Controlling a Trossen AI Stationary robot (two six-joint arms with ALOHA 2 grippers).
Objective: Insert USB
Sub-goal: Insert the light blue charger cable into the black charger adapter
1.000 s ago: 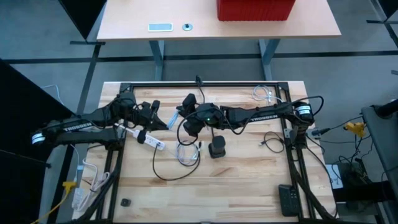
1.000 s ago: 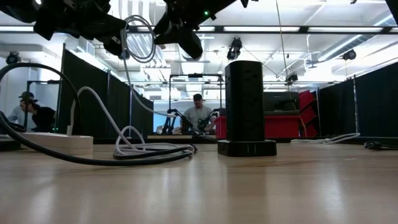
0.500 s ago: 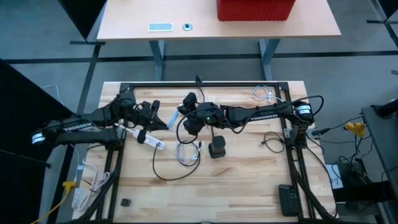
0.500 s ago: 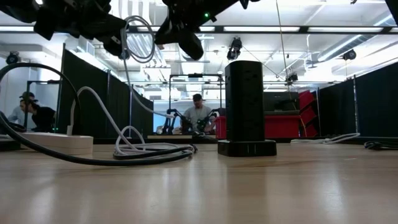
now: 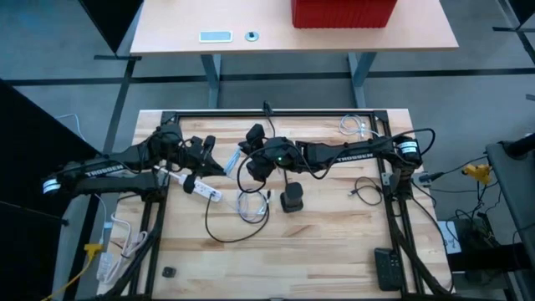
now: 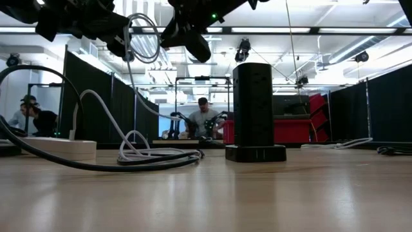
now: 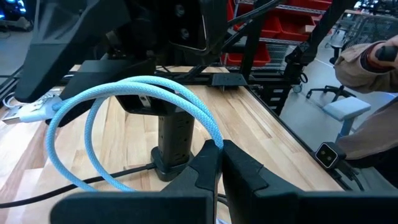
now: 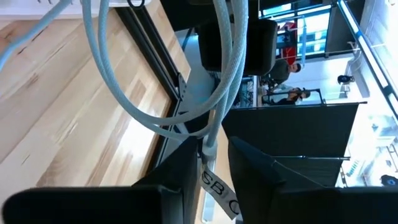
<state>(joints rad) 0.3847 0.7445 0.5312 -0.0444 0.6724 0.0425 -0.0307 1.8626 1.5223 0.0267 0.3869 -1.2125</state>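
Red bin (image 5: 343, 12) on far desk; remote (image 5: 388, 269) at table corner.

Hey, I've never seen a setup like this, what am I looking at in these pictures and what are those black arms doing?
These are two dark robot arms working over a wooden table. One picture looks straight down from above, one looks level across the tabletop, and two come from cameras on the arms' wrists.

On the table stand a black tower power strip and a white power strip, with a coil of white cable and a black cable lying near them.

The left tool is shut on a light blue cable, which loops up in front of its camera. The right tool has the same cable's end between its fingers, beside a printed tag. Both are raised above the table. The job is plugging in a USB, and nothing shows it plugged in yet.
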